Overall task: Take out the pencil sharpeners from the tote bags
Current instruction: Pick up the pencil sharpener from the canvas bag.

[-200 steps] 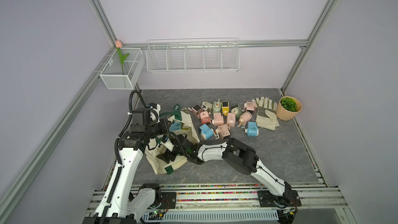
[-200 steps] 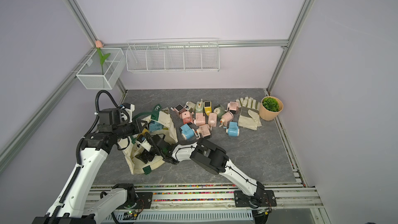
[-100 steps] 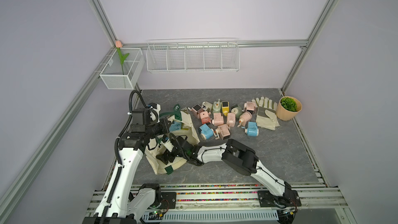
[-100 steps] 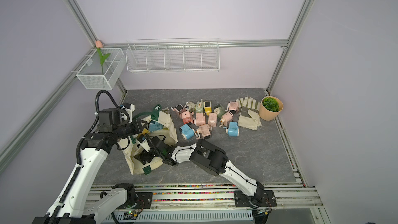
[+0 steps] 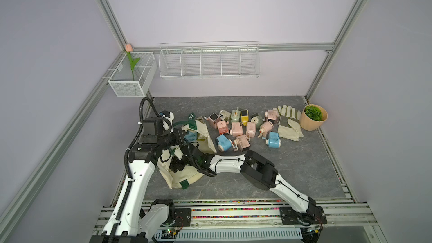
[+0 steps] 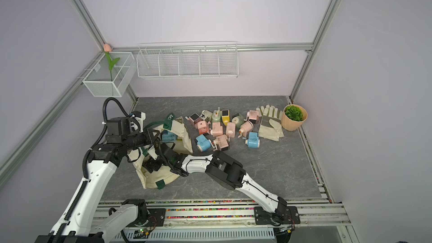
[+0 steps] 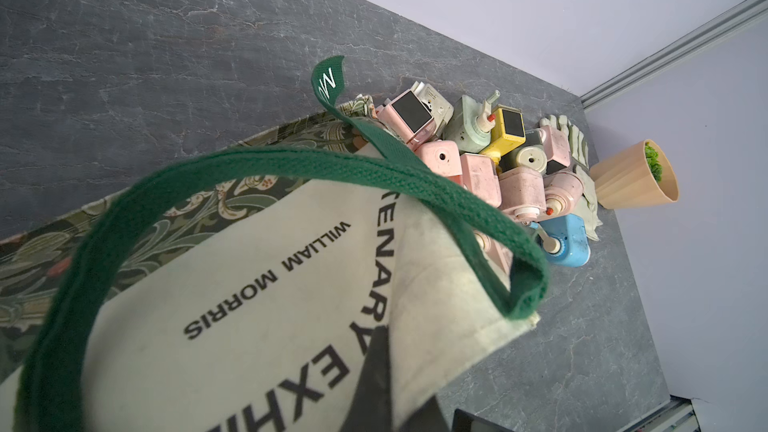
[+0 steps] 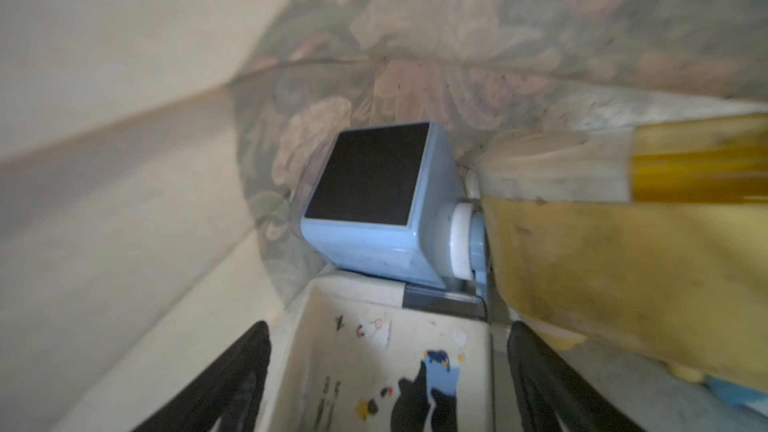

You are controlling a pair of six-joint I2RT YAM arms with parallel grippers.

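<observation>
On grey tbl (image 5: 292, 171), sharpeners (image 5: 236, 129) by tote (image 5: 185, 176); lilac walls (image 5: 210, 8) w/ wire rack (image 5: 209, 63).

Grey tabletop (image 5: 292, 171) bears tote bag (image 5: 187, 176), sharpeners (image 5: 237, 129), gloves (image 5: 288, 126), plant pot (image 5: 309, 125).

Logged two arms of like build.

Left arm (image 5: 140, 178): white moulded link shells, black joint housings, small dark fastener holes in the shell. Black corrugated conduit (image 5: 141, 111) arched above the wrist and tied along the white links with white ties. Small white box (image 5: 167, 115) at the wrist.

Right arm (image 5: 228, 162): same white shells, bulky black elbow housing (image 5: 259, 171), thin black cable (image 5: 292, 191) run along the links.

Black base blocks (image 5: 304, 216) under both arms, red wires at the left one.

Right end effector (image 8: 388, 328): two black tapering fingers (image 8: 237, 384), blurred in the wrist view.
</observation>
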